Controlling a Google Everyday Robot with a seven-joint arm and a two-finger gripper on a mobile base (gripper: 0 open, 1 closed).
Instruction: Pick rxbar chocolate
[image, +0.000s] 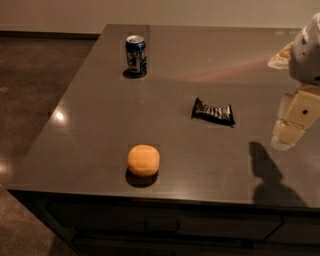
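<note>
The rxbar chocolate (213, 112), a flat bar in a shiny black wrapper with pale lettering, lies on the dark grey table (100, 125) right of the middle. My gripper (292, 125) hangs above the table at the right edge of the view, well to the right of the bar and apart from it. It casts a shadow on the table below it. It holds nothing that I can see.
A blue soda can (136, 55) stands upright at the back left of the table. A round orange fruit (143, 160) sits near the front edge. The pale object (281, 57) at the far right is part of my gripper. The floor is to the left.
</note>
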